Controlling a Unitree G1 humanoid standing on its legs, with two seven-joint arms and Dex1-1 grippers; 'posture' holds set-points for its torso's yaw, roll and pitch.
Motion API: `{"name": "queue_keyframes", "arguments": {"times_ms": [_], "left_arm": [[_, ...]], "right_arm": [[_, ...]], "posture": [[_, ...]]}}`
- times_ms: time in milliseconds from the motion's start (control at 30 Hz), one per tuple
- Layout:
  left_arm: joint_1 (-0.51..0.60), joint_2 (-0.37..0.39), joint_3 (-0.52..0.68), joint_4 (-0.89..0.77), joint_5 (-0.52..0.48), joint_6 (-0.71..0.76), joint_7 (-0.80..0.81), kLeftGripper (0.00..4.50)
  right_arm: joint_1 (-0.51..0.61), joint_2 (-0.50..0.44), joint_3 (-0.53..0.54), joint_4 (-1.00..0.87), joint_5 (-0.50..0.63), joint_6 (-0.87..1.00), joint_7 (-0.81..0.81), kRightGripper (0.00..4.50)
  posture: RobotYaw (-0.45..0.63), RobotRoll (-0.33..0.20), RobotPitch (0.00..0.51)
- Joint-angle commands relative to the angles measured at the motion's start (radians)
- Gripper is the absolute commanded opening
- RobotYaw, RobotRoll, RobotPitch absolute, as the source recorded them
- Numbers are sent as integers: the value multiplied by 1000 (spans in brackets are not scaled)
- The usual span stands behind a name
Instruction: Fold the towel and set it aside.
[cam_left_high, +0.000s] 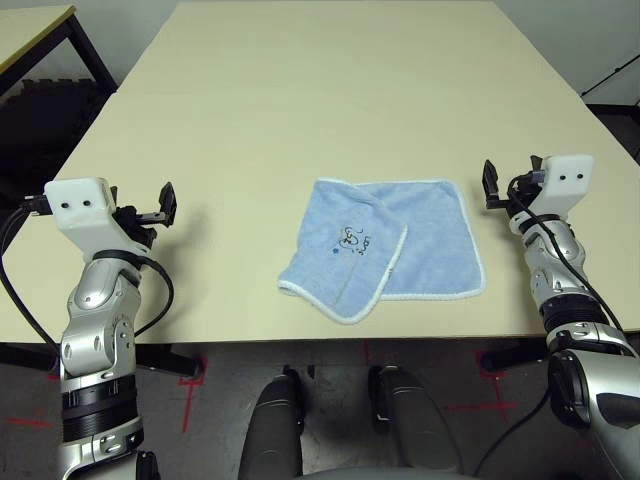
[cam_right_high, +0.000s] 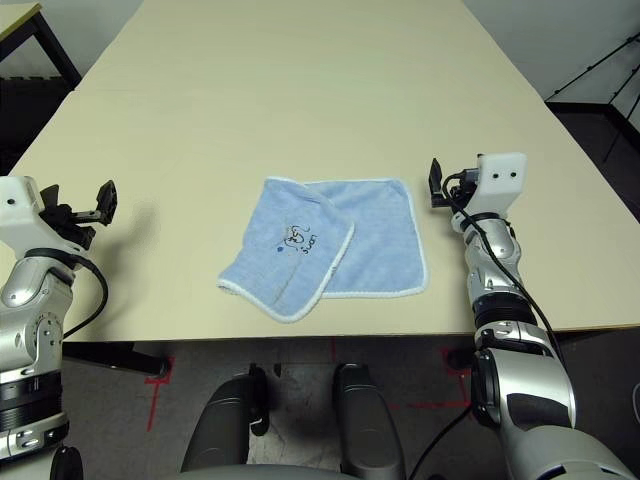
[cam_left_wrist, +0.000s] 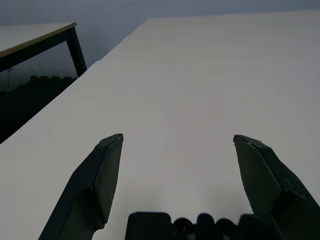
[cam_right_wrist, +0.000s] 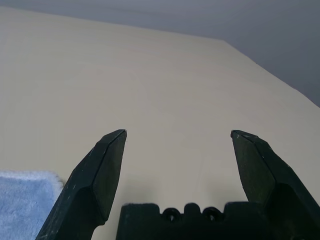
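Towel (cam_left_high: 430, 240) in light blue lies near the table's near edge, a little right of the middle between the 2 grippers, touching neither. Its left part is folded over at a slant, so 1 layer lies across the other, and the dark embroidered motif (cam_left_high: 352, 240) faces up on that upper layer. White stitching runs along the borders; the lowest corner of the folded part points at the near edge of the table (cam_left_high: 300, 90), with a narrow strip of bare tabletop between them. The right part lies flat, its outer border running from far to near on the side of the right gripper.

Left gripper (cam_left_wrist: 178, 137) hangs over the table well to the left of the cloth, its 2 black fingers (cam_left_wrist: 102, 175) spread wide with nothing between them. Bare tabletop separates it from the towel, and the table's left edge runs beyond it on the other side.

Right gripper (cam_right_wrist: 178, 134) is just beside the towel's right border, jaws released, 2 fingers wide apart and empty. Open tabletop stretches out on the far side of the cloth and both grippers, all the way to the far edge.
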Motion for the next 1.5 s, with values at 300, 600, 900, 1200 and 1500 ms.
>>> {"name": "queue_keyframes", "arguments": {"times_ms": [300,600,900,1200,1500], "left_arm": [[-6,22,-5,10,20,-2,-18,4473],[-8,19,-2,12,23,-8,-20,4473],[-26,4,2,-8,-42,19,-53,4473],[-29,74,-18,-90,-217,134,-278,4473],[-47,102,-47,-147,-289,239,-312,4473]], "right_arm": [[-2,-4,-21,7,17,-2,-15,4500],[-10,-1,-63,-8,89,59,8,4500],[-32,4,-91,-8,136,99,48,4500],[-63,-36,-93,37,128,95,75,4500],[-88,-48,-89,70,123,86,86,4500]], "posture": [[-138,0,158],[-140,0,159],[-138,0,150],[-117,0,146],[-118,0,143]]}}
